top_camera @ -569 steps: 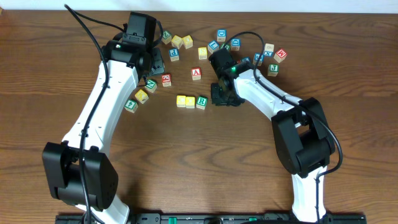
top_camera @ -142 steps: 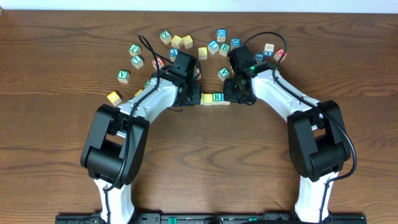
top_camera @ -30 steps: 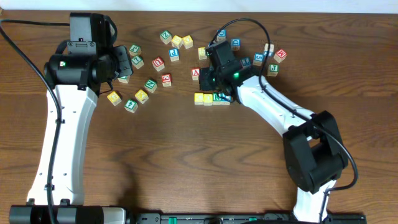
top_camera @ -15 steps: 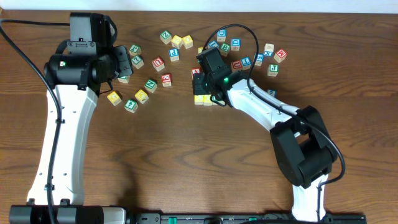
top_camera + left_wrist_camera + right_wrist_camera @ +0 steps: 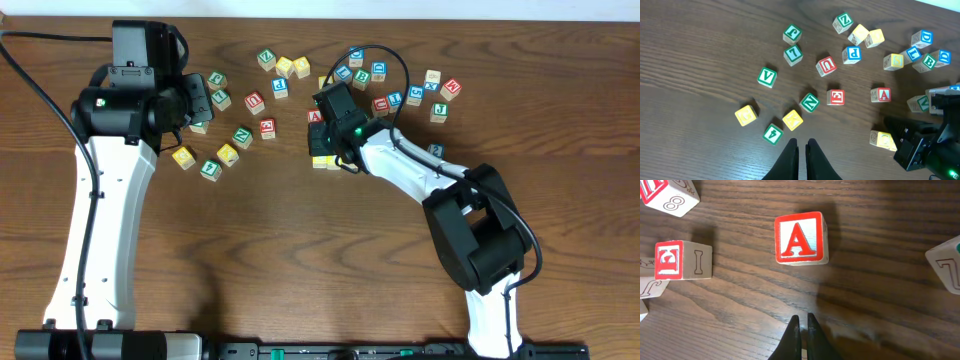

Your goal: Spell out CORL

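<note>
The row of letter blocks [image 5: 322, 160] lies mid-table; only its yellow left end shows, in the left wrist view [image 5: 883, 140] too, and the rest is hidden under my right arm. My right gripper [image 5: 323, 140] is shut and empty, low over the wood just short of a red A block [image 5: 800, 237]. A green L block [image 5: 793, 54] lies among loose blocks at the left [image 5: 221, 99]. My left gripper [image 5: 801, 149] is shut and empty, held high above the left cluster [image 5: 197, 101].
Loose blocks lie scattered across the back of the table: a red E block [image 5: 682, 260], green N [image 5: 810, 102], green V [image 5: 767, 76], red U [image 5: 825, 66], blue P [image 5: 852, 54], and a further cluster at the back right [image 5: 415, 92].
My right gripper has slid left along the row, from its right end to its left end by the red A block. The left arm has moved up and to the left, and its gripper has closed.
</note>
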Available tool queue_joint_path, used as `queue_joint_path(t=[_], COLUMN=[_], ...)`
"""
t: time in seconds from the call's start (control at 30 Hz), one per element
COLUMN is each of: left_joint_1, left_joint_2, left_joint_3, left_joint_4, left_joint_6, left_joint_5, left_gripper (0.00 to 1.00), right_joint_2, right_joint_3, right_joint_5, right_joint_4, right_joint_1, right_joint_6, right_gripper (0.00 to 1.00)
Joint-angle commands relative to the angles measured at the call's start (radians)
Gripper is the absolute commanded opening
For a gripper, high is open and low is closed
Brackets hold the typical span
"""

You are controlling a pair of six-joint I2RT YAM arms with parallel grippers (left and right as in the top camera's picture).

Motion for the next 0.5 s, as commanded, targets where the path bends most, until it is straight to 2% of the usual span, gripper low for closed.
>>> queue_joint_path(t=[0.0,0.47], left_joint_1=[0.007,0.007], left_joint_2=[0.008,0.008], left_joint_3=[-0.018,-0.018], left_joint_4=[-0.003,-0.003], left_joint_6=[0.013,0.013], left_joint_5=[-0.013,-0.013], left_gripper=[0.08,0.08], right_joint_2=[0.013,0.013], right_joint_3=[0.015,0.015], right_joint_5=[0.015,0.015], right_joint_4=[0.004,-0.028], right_joint_1=[0.011,0.012], right_joint_6=[0.016,0.024], right_gripper=[0.01,0.01])
